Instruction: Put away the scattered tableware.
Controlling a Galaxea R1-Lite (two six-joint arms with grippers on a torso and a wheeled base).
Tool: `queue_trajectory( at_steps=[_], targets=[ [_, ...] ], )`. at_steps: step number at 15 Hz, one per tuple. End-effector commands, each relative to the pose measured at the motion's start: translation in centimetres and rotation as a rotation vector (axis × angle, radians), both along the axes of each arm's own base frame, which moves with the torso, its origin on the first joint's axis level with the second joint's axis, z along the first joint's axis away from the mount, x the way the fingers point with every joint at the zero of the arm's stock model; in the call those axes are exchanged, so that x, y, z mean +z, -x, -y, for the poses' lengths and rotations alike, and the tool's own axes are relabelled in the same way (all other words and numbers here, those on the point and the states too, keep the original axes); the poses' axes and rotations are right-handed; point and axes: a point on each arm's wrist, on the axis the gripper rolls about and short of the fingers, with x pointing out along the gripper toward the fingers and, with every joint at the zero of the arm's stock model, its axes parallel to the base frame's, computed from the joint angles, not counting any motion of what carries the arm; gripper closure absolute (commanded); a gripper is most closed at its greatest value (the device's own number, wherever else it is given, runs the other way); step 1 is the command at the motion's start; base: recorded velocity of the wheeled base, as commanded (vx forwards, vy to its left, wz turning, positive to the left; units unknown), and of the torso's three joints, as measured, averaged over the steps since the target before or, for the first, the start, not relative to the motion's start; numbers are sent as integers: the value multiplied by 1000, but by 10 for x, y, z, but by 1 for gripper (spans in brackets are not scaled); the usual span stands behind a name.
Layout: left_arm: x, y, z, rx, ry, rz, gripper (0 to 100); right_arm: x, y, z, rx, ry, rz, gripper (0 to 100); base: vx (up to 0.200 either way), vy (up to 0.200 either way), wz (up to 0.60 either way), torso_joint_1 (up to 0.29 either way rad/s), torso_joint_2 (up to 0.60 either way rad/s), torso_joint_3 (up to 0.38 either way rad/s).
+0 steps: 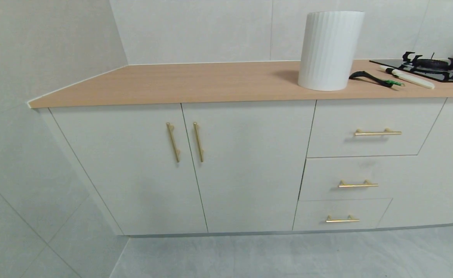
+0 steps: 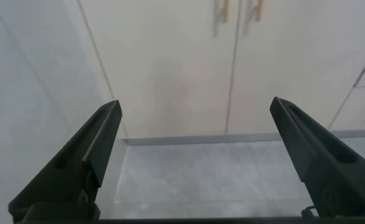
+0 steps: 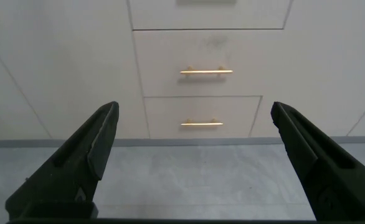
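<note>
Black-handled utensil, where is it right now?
Head view, right side: the black-handled utensil lies on the wooden countertop between the white ribbed container and a white-handled utensil beside the stove.

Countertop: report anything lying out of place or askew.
A black-handled utensil and a cream utensil lie loose and slanted between the white ribbed container and the stove. Nothing looks spilled or damaged.

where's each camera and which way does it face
Head view: on the head, looking down at countertop, cabinet doors and drawers.
Left wrist view: on that wrist, facing cabinet doors and floor past the open left hand.
Right wrist view: on that wrist, facing drawers past the open right hand.
Head and right wrist views share the drawers.
</note>
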Motion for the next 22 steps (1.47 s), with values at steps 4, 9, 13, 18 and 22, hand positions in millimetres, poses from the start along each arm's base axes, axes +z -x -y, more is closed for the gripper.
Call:
queue_trajectory(
  at_steps=[4, 9, 13, 18, 22],
  targets=[
    [0, 0, 0, 0, 0, 0, 0, 0, 0, 0, 0, 0, -2, 0, 0, -200, 0, -1, -1, 5],
    [0, 0, 0, 0, 0, 0, 0, 0, 0, 0, 0, 0, -2, 0, 0, -200, 0, 0, 1, 4],
    [0, 0, 0, 0, 6, 0, 0, 0, 0, 0, 0, 0, -2, 0, 0, -100, 0, 0, 2, 1],
    [0, 0, 0, 0, 15, 0, 0, 0, 0, 0, 0, 0, -2, 0, 40, 0, 0, 0, 0, 1],
    [0, 0, 0, 0, 15, 0, 0, 0, 0, 0, 0, 0, -2, 0, 200, 0, 0, 4, 4, 6]
  ],
)
